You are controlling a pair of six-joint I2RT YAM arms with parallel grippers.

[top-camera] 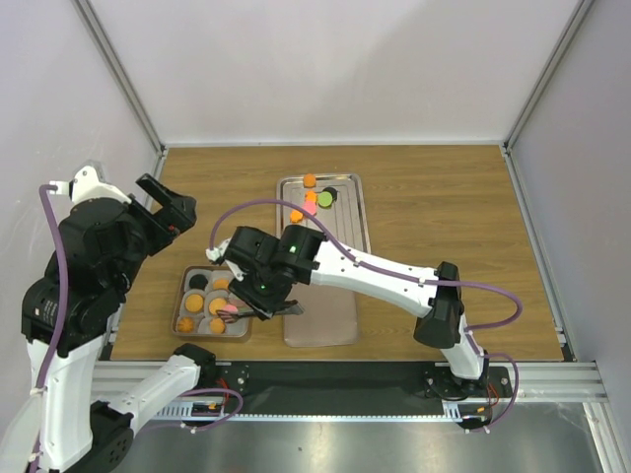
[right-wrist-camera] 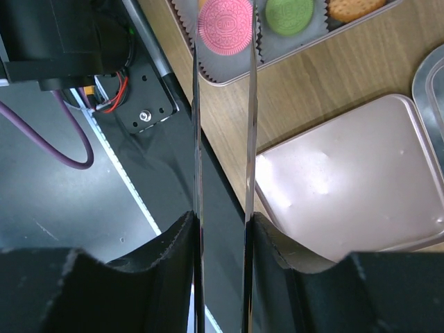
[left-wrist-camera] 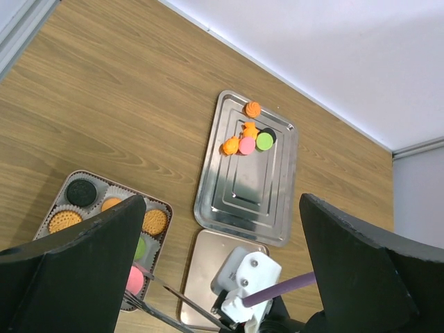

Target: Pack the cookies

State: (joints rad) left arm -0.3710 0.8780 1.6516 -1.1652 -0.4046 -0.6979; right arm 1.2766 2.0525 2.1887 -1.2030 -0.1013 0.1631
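Several cookies [top-camera: 314, 198], orange, pink, green and black, lie at the far end of the steel tray [top-camera: 343, 258]; they also show in the left wrist view [left-wrist-camera: 250, 137]. My right gripper [top-camera: 258, 287] is shut on metal tongs [right-wrist-camera: 196, 139], whose tips pinch a pink cookie [right-wrist-camera: 225, 25] over a paper cup at the near edge of the small box [top-camera: 185, 296]. The box holds orange, black and green cookies [left-wrist-camera: 154, 220]. My left gripper [top-camera: 166, 205] is open and empty, raised high over the table's left side.
A pinkish flat lid [top-camera: 320, 320] lies on the table at the near end of the steel tray, right of the box; it also shows in the right wrist view [right-wrist-camera: 361, 180]. The black rail runs along the table's front edge [right-wrist-camera: 139, 111]. White walls enclose the table.
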